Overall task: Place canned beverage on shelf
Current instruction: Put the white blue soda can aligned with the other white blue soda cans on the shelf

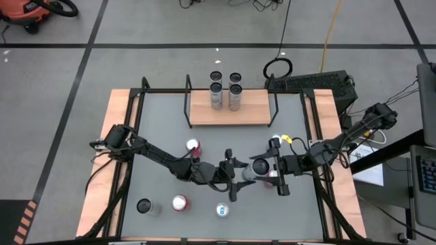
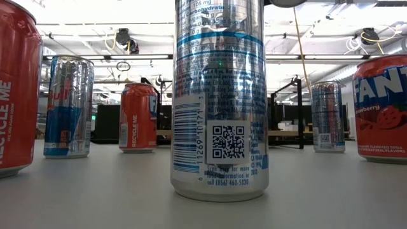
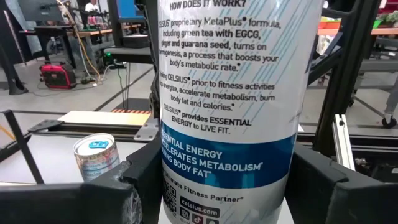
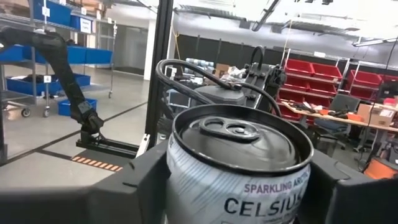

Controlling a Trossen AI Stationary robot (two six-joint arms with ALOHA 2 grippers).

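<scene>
At the high view's centre both the left gripper (image 1: 235, 178) and right gripper (image 1: 262, 170) clasp one Celsius can (image 1: 248, 170), bare tabletop (image 1: 272, 143) lying between it and the shelf (image 1: 230, 109) at upper centre.

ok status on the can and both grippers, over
Both grippers, left and right, closed around one silver can mid-table. Shelf at the far edge holds four cans. Loose cans sit nearer the front.

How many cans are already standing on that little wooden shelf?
4 on the shelf, clustered two by two: rear left can, rear right can, front left can, front right can. None looks hidden from above.
</scene>
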